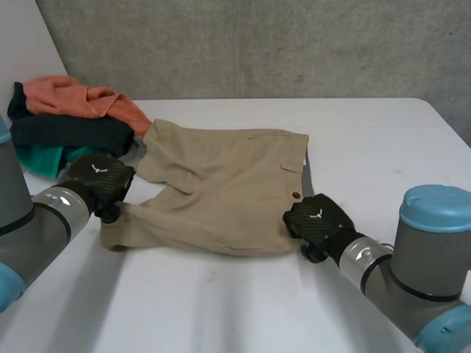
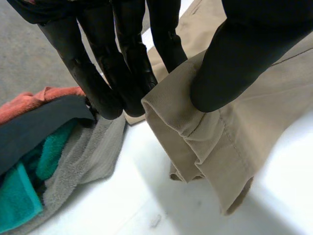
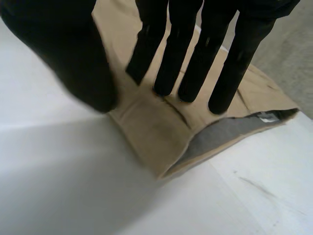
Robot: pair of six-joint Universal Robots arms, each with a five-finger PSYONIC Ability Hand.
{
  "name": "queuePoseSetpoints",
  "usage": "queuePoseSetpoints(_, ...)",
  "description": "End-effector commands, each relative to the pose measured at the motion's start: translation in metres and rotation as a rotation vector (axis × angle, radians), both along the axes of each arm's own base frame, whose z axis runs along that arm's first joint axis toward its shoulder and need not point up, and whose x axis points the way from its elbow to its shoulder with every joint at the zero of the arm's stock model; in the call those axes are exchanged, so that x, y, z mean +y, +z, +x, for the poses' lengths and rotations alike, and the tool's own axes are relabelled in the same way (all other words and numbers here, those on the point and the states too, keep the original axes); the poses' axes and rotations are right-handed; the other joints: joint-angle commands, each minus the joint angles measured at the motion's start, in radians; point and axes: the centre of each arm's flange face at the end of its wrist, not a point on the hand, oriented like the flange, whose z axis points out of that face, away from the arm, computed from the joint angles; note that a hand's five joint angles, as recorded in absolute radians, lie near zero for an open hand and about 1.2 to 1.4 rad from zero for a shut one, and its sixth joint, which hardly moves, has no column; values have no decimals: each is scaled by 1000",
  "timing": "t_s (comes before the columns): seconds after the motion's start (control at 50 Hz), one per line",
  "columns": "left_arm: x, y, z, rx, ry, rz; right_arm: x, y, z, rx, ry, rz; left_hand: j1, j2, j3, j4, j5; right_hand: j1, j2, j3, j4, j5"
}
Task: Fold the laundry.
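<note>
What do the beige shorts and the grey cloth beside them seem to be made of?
The beige shorts look like cotton twill, matte: fine ribs show at the hem. The grey cloth is probably terry towelling: a fuzzy, looped surface.

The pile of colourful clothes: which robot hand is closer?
Left. The left hand is right beside the pile, pinching the shorts; the right hand is across the shorts, far from it.

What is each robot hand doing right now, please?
Left robot hand: shut on the khaki shorts, pinching a leg hem.
Right robot hand: shut, pinching the waistband end.
</note>
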Motion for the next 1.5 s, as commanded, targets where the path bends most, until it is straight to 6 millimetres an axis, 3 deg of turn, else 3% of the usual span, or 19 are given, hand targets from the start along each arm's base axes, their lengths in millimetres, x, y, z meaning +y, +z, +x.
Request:
queuePoseSetpoints(0.02,17,-5,0,-17,-25,66,-13,10,-6,-15,-89,-49,236,205,213,203,229,347,316,329,331,332)
queuePoseSetpoints(0.14,52,-6,8,-79,-86,198,19,42,-26,147,-22,-39,236,205,213,203,229,347,316,329,331,332)
queuePoseSetpoints(0.26,89,-17,17,-178,-200,411,66,56,-66,474,134,172,236,205,213,203,229,347,316,329,331,332)
queuePoseSetpoints(0.38,101,-21,17,-221,-265,491,64,64,-67,500,192,121,236,205,213,203,229,347,316,329,331,332)
queuePoseSetpoints(0.54,51,-18,6,-239,-215,353,38,56,-51,392,134,121,236,205,213,203,229,347,316,329,331,332)
queuePoseSetpoints(0.72,-41,1,-26,-124,-117,57,-25,59,-22,240,-7,-54,236,205,213,203,229,347,316,329,331,332)
queuePoseSetpoints(0.76,-56,13,-33,-99,-108,-10,-39,68,-13,193,-30,-123,236,205,213,203,229,347,316,329,331,332)
queuePoseSetpoints(0.84,-86,74,-47,7,-96,-252,-76,120,11,34,-91,-385,236,205,213,203,229,347,316,329,331,332)
queuePoseSetpoints(0.86,-93,107,-51,70,-84,-373,-87,149,18,-45,-122,-499,236,205,213,203,229,347,316,329,331,332)
queuePoseSetpoints(0.92,-99,157,-51,177,-48,-543,-98,198,26,-179,-176,-668,236,205,213,203,229,347,316,329,331,332)
queuePoseSetpoints(0.98,-98,233,-37,374,53,-814,-100,274,25,-419,-258,-912,236,205,213,203,229,347,316,329,331,332)
queuePoseSetpoints(1.06,-90,274,-27,517,84,-984,-86,321,25,-615,-260,-1064,236,205,213,203,229,347,316,329,331,332)
queuePoseSetpoints(1.1,-89,275,-28,528,59,-986,-83,328,28,-651,-246,-1108,236,205,213,203,229,347,316,329,331,332)
queuePoseSetpoints(1.18,-93,253,-31,521,32,-883,-84,320,33,-633,-225,-1087,236,205,213,203,229,347,316,329,331,332)
queuePoseSetpoints(1.26,-103,213,-29,482,50,-746,-93,285,38,-565,-212,-984,236,205,213,203,229,347,316,329,331,332)
queuePoseSetpoints(1.34,-107,161,-27,425,71,-590,-105,234,36,-481,-208,-851,236,205,213,203,229,347,316,329,331,332)
queuePoseSetpoints(1.42,-99,99,-31,360,71,-405,-111,165,34,-383,-198,-685,236,205,213,203,229,347,316,329,331,332)
queuePoseSetpoints(1.44,-94,73,-34,332,58,-333,-109,136,32,-342,-191,-615,236,205,213,203,229,347,316,329,331,332)
queuePoseSetpoints(1.5,-85,37,-40,289,28,-244,-105,93,27,-273,-187,-509,236,205,213,203,229,347,316,329,331,332)
